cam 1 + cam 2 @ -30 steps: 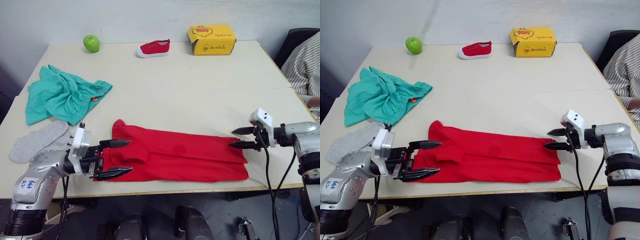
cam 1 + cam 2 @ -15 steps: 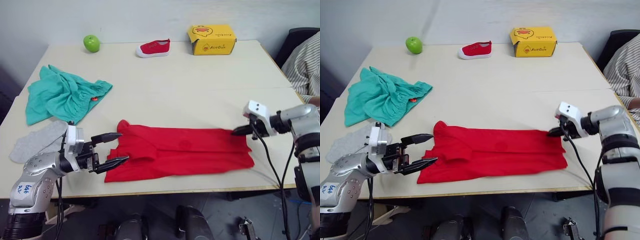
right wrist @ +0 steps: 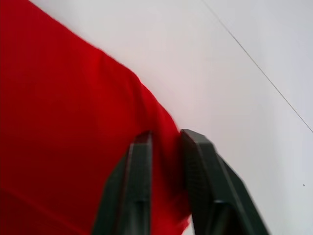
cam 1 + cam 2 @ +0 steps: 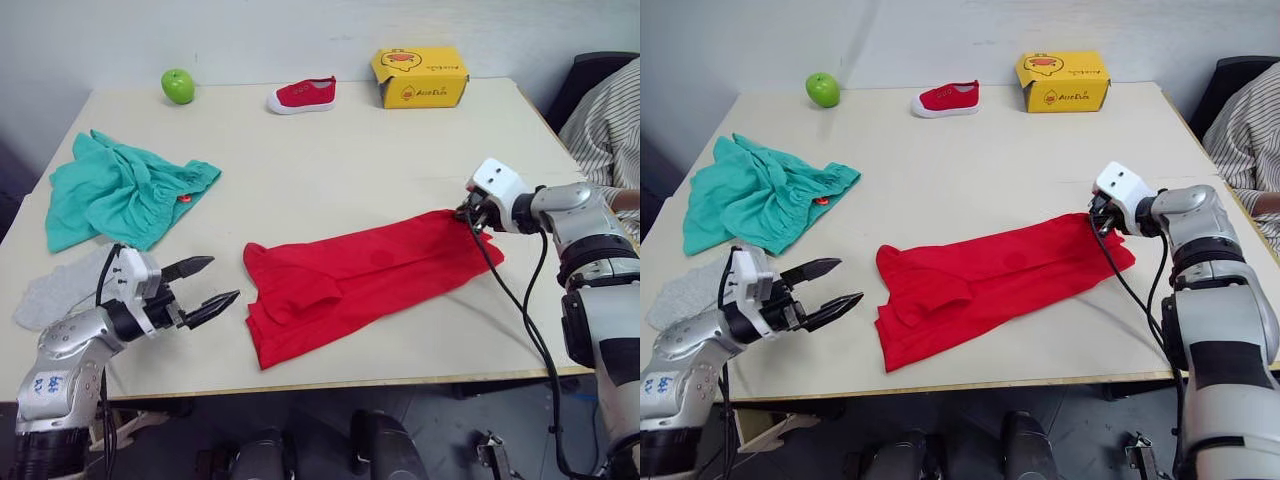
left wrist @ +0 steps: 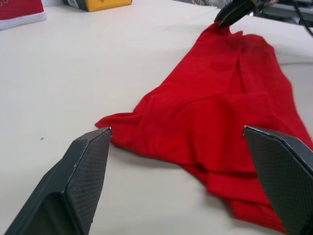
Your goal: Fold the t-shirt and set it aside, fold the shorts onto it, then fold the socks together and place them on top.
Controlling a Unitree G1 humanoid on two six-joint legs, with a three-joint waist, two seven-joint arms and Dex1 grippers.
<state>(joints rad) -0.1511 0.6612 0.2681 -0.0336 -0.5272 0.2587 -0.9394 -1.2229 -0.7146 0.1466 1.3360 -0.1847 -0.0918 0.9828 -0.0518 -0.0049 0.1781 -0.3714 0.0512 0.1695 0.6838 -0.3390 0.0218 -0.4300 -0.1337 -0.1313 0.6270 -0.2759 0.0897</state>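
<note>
Red t-shirt (image 4: 365,277) lies slantwise on table (image 4: 330,160). Right gripper (image 3: 165,147) pinches its far corner. Left gripper (image 4: 207,287) spread wide, empty, beside it.

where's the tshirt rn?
In the left eye view the t-shirt lies slantwise on the near middle of the table, its right end pinched by the right end effector.

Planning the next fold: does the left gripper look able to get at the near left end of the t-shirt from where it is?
Probably yes. The left gripper is open beside the t-shirt, its fingers pointing at the cloth's near end, with only bare table between them.
</note>
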